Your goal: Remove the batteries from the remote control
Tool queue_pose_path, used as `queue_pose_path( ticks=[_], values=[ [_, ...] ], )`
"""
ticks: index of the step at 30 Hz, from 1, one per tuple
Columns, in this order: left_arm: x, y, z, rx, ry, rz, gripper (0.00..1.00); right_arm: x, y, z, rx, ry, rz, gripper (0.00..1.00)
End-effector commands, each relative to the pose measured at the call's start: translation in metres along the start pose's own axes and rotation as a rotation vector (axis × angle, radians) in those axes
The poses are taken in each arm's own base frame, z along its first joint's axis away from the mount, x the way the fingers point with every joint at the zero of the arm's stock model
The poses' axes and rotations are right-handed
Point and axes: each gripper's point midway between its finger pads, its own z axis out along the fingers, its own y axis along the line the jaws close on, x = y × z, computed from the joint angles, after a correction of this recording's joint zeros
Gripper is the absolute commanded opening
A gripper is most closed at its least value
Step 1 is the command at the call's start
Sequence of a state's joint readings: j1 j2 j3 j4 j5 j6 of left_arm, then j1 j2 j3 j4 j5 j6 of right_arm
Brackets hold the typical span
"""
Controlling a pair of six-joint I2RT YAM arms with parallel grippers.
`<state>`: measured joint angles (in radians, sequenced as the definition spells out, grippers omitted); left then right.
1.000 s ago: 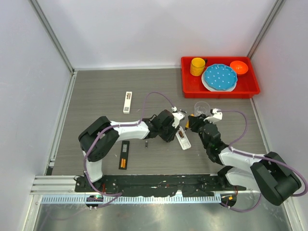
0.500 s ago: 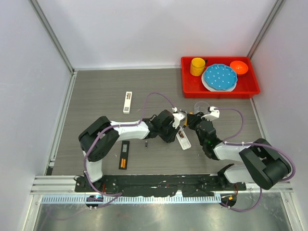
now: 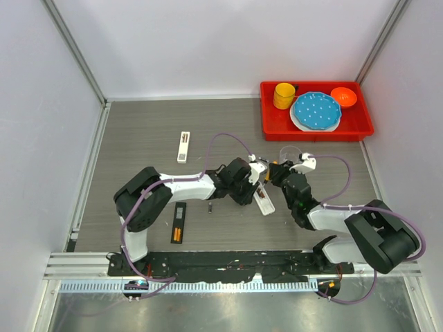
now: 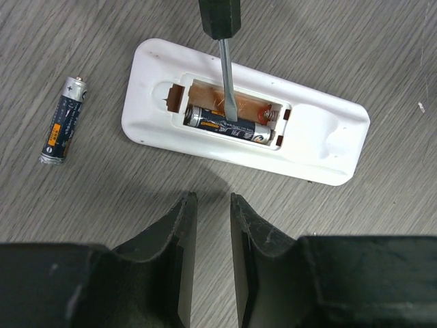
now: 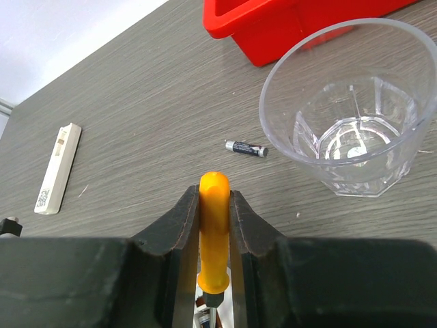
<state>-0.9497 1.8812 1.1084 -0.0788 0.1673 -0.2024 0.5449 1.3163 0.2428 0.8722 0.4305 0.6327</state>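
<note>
Cell in the remote: one dark slim cylindrical battery [image 4: 212,121] with an orange band lies in the open bay of the white plastic remote control [image 4: 328,147], which rests back-up on the grey wood-grain table [image 4: 382,41]
Long axis: cell and remote both run from about 10 o'clock to 4 o'clock in the left wrist view
Way from the left claw: the remote sits at 12 o'clock of the left gripper [image 4: 212,205], near but apart
Left claw: fingers drawn close with a narrow gap, nothing between them
Right claw: the right gripper [image 5: 214,198] pinches the orange-handled screwdriver [image 5: 214,225] by its handle
Tool tip: the steel blade comes in from 12 o'clock and touches the cell about mid-length
Nearer arm: the left, I'd judge, since its fingers are low beside the remote
Cell out: a second battery [image 4: 63,119] lies loose at 10 o'clock of the left claw, just beside the remote's end
</note>
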Motion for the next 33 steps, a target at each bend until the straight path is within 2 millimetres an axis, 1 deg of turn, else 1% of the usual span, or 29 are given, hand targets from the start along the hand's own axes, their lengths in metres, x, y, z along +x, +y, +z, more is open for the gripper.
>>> queue_pose_path(
  ticks=[1,3,8,13,14,23,26,30,33],
  values=[
    [0.035,-0.002,0.006,0.016,0.123,-0.021,0.29,-0.018,0.001,-0.002,0.008,-0.068,-0.004,0.01],
    [0.037,-0.002,0.006,0.015,0.126,-0.023,0.28,-0.021,0.002,-0.003,0.005,-0.075,-0.008,0.01],
    [0.036,-0.005,0.006,0.029,0.125,-0.022,0.27,-0.020,0.000,-0.003,0.016,-0.077,-0.031,0.01],
    [0.036,-0.005,0.007,0.033,0.128,-0.025,0.27,-0.010,0.008,-0.002,-0.005,-0.054,-0.043,0.01],
    [0.037,-0.006,0.008,0.037,0.132,-0.026,0.27,-0.006,0.007,-0.002,-0.002,-0.049,-0.046,0.01],
    [0.039,-0.007,0.010,0.043,0.145,-0.029,0.26,0.010,0.020,0.000,-0.039,-0.018,-0.024,0.01],
    [0.039,-0.004,0.010,0.027,0.149,-0.029,0.25,0.013,0.021,0.000,-0.044,-0.006,-0.007,0.01],
    [0.040,-0.004,0.011,0.027,0.155,-0.030,0.24,0.013,0.022,-0.004,-0.050,-0.011,0.075,0.01],
    [0.041,-0.003,0.012,0.027,0.158,-0.031,0.24,0.012,0.016,-0.008,-0.035,-0.022,0.134,0.01]
  ],
)
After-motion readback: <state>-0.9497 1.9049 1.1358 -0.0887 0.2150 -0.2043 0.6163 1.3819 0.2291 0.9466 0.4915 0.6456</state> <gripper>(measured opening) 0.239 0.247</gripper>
